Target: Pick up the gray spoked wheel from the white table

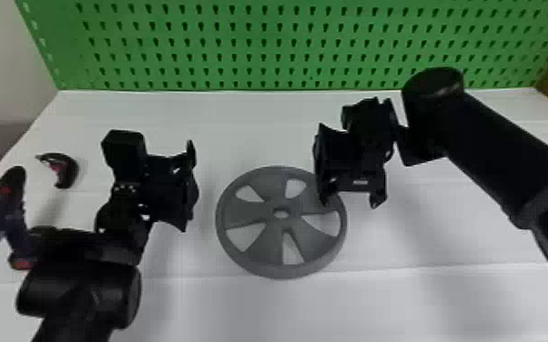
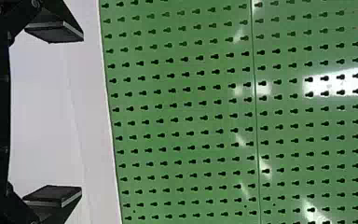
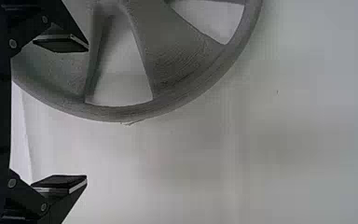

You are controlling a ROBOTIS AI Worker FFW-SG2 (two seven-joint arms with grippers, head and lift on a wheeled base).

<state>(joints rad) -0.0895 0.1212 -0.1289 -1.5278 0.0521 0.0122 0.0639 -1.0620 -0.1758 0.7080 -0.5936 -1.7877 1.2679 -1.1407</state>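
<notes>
So the gray wheel is lying flat on the bench. Right claw is spread wide by its right side, probably to straddle the edge. Left claw's wide too, out left, maybe for a two-sided grab.

The gray wheel lies flat on the white table, near the middle of its width. It is round, with broad, flat spokes joining a thick rim to a hub with a small hole at its center. White tabletop shows through the five openings between the spokes.
</notes>
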